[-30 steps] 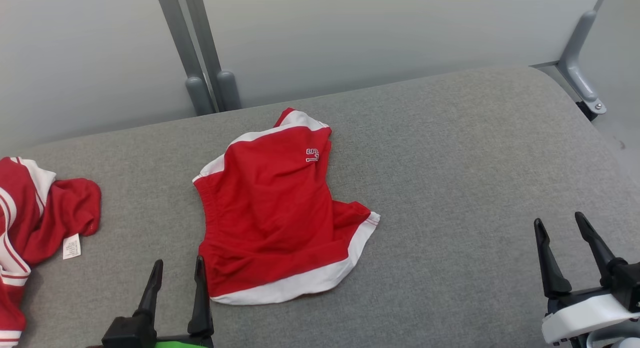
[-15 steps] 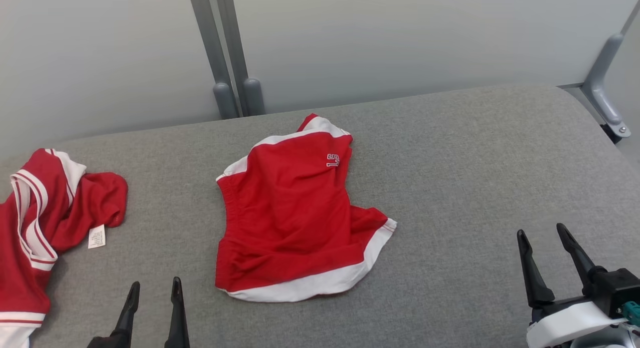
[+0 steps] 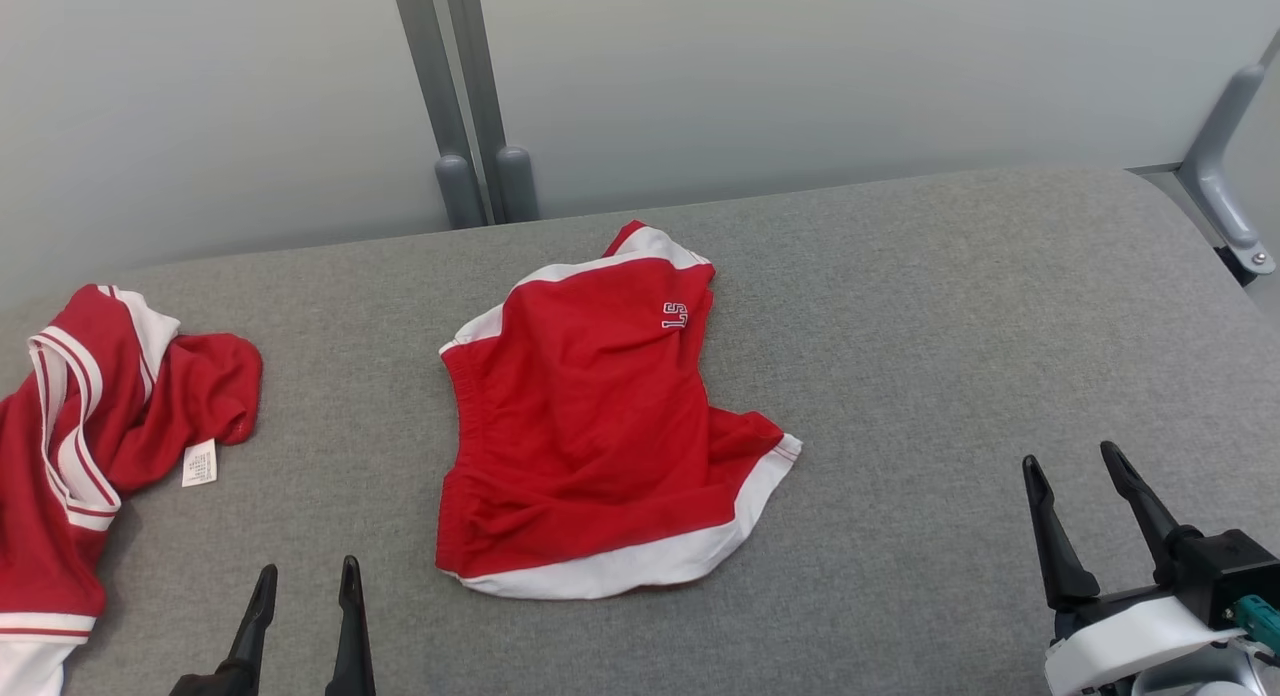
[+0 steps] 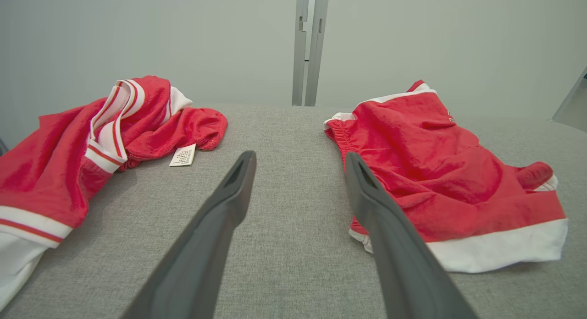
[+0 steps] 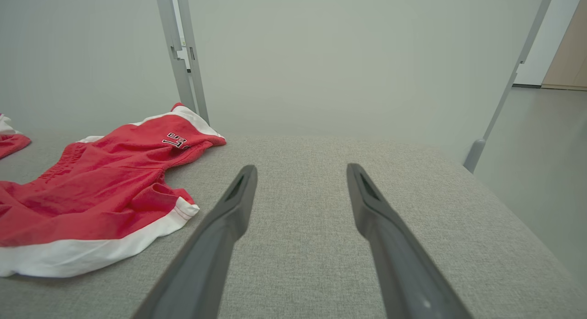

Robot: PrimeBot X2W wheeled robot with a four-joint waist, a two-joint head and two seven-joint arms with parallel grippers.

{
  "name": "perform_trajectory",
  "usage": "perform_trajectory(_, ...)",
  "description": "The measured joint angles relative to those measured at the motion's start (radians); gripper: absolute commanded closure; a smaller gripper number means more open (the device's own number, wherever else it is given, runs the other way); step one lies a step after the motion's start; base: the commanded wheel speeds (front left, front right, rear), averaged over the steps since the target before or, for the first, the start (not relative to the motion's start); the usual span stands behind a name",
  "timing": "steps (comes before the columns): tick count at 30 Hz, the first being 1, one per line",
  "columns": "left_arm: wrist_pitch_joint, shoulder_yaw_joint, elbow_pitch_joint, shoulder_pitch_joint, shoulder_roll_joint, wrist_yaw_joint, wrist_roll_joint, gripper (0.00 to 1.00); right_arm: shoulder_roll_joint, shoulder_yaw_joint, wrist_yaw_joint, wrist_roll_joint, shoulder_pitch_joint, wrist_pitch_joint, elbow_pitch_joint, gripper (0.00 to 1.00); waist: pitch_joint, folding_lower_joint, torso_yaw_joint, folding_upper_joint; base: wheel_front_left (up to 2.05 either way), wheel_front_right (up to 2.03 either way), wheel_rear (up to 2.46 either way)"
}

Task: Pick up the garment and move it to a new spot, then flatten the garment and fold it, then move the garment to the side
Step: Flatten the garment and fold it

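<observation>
The left end effector (image 3: 306, 568) sits low at the near edge of the grey fabric-covered tabletop (image 3: 950, 326), its two dark fingers spread apart and holding nothing. In its wrist view bare grey cloth lies between them, and the right finger overlaps the near corner of the garment without clearly touching it. The right end effector (image 3: 1070, 456) is likewise spread wide and empty. It hangs over bare tabletop well to the right, apart from any cloth. The garment (image 3: 580, 416), a pair of red shorts with white trim and small lettering near its far edge, lies about mid-tabletop between the two arms, closer to the left one. It is roughly spread out but rumpled, with wrinkles across the red panel and one leg bunched up at its right side above the white hem. It does not look smoothed or neatly folded. A second red and white garment (image 3: 90, 426) lies crumpled at the far left edge, a white label (image 3: 199, 463) showing, and grey posts (image 3: 470, 96) rise behind the tabletop against a pale wall. Judging from this, nothing is in hand and the work looks barely begun. Picking up and relocating the shorts, flattening, folding and shifting them aside all appear left to do.
</observation>
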Motion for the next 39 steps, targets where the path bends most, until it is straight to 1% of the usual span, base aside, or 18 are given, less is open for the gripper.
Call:
perform_trajectory(5,0.000,-0.004,0.002,0.000,0.000,0.002,-0.001,0.00,-0.003,0.002,0.000,0.000,-0.002,0.000,-0.003,0.00,0.003,0.0000,0.002,0.0000,0.00,0.00,0.00)
perform_trajectory(8,0.000,-0.014,0.032,0.000,0.000,0.002,0.001,0.00,-0.020,0.039,0.000,0.001,-0.017,0.000,-0.013,0.00,0.009,0.0000,0.003,0.0000,0.00,0.00,0.00)
perform_trajectory(11,0.000,-0.035,0.079,-0.015,0.001,-0.004,0.018,0.00,-0.063,0.106,0.000,0.007,-0.065,0.000,-0.007,0.00,0.022,0.0000,0.005,0.0000,0.00,0.00,0.00)
perform_trajectory(12,0.028,-0.050,0.098,-0.031,0.006,-0.008,0.020,0.00,-0.081,0.135,0.000,0.019,-0.092,0.000,0.017,0.00,0.030,0.0000,0.006,0.0000,0.00,0.00,0.00)
perform_trajectory(14,0.108,-0.066,0.125,-0.065,0.022,-0.009,0.036,0.00,-0.121,0.219,0.000,0.043,-0.141,0.044,0.063,0.00,0.048,0.0000,0.010,0.0000,0.00,0.00,0.00)
perform_trajectory(16,0.193,-0.079,0.129,-0.107,0.035,-0.014,0.041,0.00,-0.152,0.314,0.000,0.076,-0.223,0.134,0.104,0.00,0.071,0.0000,0.014,0.0000,0.00,0.00,0.00)
perform_trajectory(18,0.257,-0.104,0.121,-0.138,0.049,-0.023,0.043,0.00,-0.174,0.388,0.001,0.105,-0.300,0.216,0.140,0.00,0.094,0.0000,0.020,0.0000,0.00,0.00,0.00)
perform_trajectory(19,0.294,-0.111,0.120,-0.154,0.048,-0.026,0.035,0.00,-0.185,0.426,0.001,0.122,-0.335,0.257,0.160,0.00,0.106,0.0000,0.023,0.0000,0.00,0.00,0.00)
perform_trajectory(23,0.427,-0.161,0.122,-0.198,0.067,-0.037,0.013,0.00,-0.204,0.564,0.000,0.184,-0.457,0.367,0.228,0.00,0.153,0.0000,0.041,0.0000,0.00,0.00,0.00)
perform_trajectory(26,0.477,-0.182,0.108,-0.227,0.084,-0.040,0.009,0.00,-0.204,0.652,0.000,0.232,-0.521,0.399,0.259,0.00,0.180,0.0000,0.060,0.0000,0.00,0.00,0.00)
perform_trajectory(28,0.494,-0.194,0.099,-0.239,0.087,-0.043,-0.006,0.00,-0.208,0.684,0.000,0.256,-0.557,0.404,0.283,0.00,0.194,0.0000,0.074,0.0000,0.00,0.00,0.00)
perform_trajectory(33,0.527,-0.244,0.095,-0.270,0.105,-0.044,-0.023,0.00,-0.210,0.729,0.000,0.302,-0.625,0.409,0.337,0.00,0.225,0.0000,0.102,0.0000,0.00,0.00,0.00)
perform_trajectory(39,0.533,-0.277,0.109,-0.307,0.116,-0.047,-0.045,0.00,-0.224,0.776,0.000,0.339,-0.674,0.419,0.377,0.00,0.252,0.0000,0.110,0.0000,0.00,0.00,0.00)
